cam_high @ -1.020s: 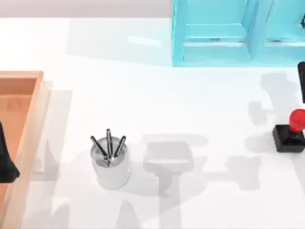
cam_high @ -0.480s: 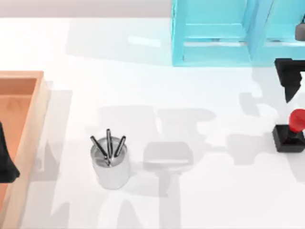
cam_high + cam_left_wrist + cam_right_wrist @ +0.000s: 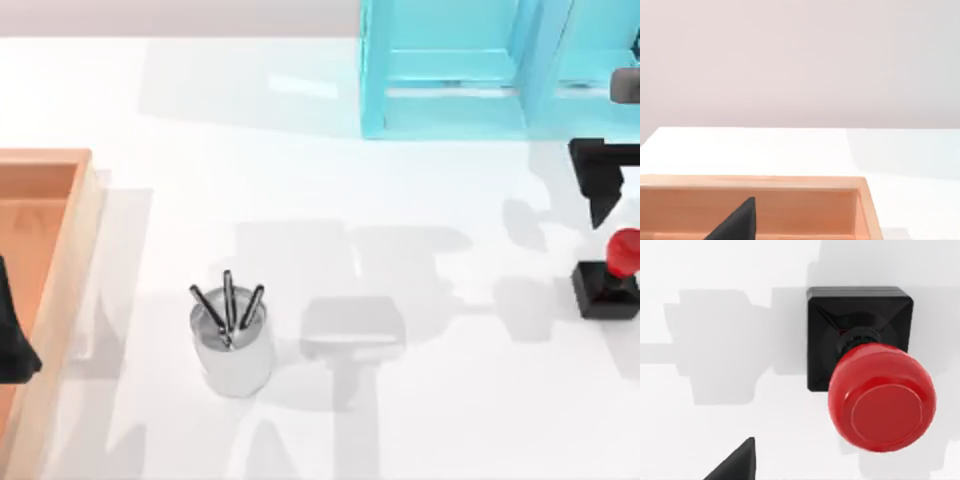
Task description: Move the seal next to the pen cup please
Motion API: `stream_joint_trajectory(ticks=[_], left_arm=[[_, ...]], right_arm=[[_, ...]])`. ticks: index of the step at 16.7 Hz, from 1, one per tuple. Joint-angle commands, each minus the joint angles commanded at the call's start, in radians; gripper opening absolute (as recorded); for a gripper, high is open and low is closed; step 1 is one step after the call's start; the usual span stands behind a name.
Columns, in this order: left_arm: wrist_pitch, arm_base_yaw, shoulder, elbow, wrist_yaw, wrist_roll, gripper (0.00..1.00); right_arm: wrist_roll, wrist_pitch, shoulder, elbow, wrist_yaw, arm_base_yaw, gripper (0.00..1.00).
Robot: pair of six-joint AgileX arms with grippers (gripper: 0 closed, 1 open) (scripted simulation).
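White desk seen from above, carrying, in descending order of size: a light-blue open-fronted shelf unit along the far edge toward the right; a wooden tray at the left edge, its rim and inner wall also seen from the left wrist; the pen cup, a shiny silver cylinder holding three dark pens, standing upright in the near-left part of the desk; and the seal, a black square base with a glossy red ball knob, standing at the far right edge, well apart from the pen cup. The right pincer hangs just beyond the seal on its far side, not touching it; how far its fingers are parted cannot be told. From the right wrist the seal appears directly below, upright on the desk. The left pincer is parked over the wooden tray; its opening cannot be told either.
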Motion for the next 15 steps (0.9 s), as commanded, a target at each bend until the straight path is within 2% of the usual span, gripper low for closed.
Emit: stream_joint_trajectory(ticks=[6,12,15], left_arm=[[0.000,0.000,0.000,0.000,0.000,0.000,1.00],[0.000,0.000,0.000,0.000,0.000,0.000,1.00],[0.000,0.000,0.000,0.000,0.000,0.000,1.00]], right_arm=[[0.005,0.272,0.055,-0.205,0.000,0.004,1.00],[0.006,0.303,0.063,-0.234,0.000,0.005,1.00],[0.006,0.303,0.063,-0.234,0.000,0.005,0.77]])
